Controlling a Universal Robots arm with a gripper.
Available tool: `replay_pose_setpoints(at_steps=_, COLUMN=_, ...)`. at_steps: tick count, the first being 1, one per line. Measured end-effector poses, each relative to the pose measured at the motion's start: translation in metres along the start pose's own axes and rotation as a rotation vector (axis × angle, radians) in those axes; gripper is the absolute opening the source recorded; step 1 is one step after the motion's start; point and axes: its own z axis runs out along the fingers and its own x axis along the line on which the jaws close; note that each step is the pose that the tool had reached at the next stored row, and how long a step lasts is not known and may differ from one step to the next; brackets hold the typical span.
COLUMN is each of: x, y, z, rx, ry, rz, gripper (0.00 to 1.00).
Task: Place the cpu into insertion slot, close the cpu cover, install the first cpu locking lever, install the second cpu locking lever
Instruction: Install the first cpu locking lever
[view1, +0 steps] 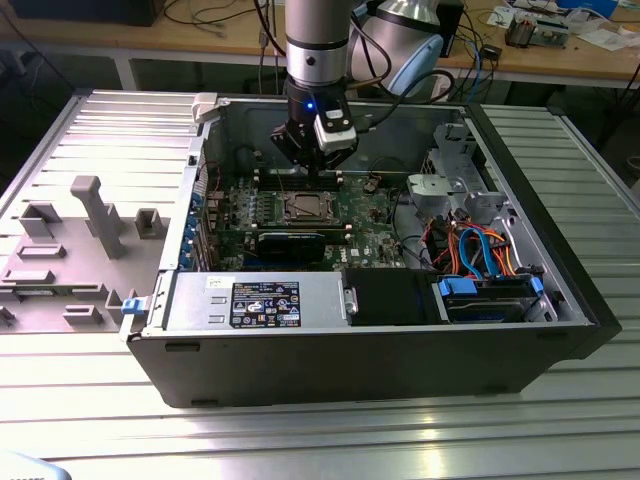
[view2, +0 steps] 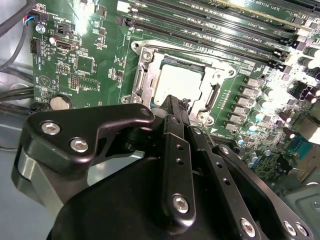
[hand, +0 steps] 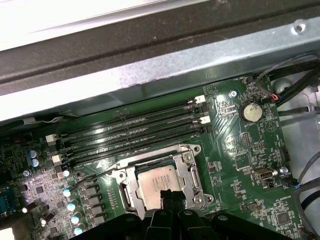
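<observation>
One cpu sits in the socket near the middle of the green board, its dull top showing through the square window of one cpu cover lying flat around it. The gripper hangs just above the socket's edge, fingers pressed together on nothing. In the first wrist view, four long memory slots run beside the socket. The open computer case stands on a ribbed metal table, walls close around.
</observation>
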Motion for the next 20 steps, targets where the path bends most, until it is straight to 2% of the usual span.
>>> replay_pose_setpoints(at_steps=20, x=0.0000, y=0.0000, z=0.0000, rx=-0.0027, ry=-0.0014, rz=-0.052, gripper=0.11)
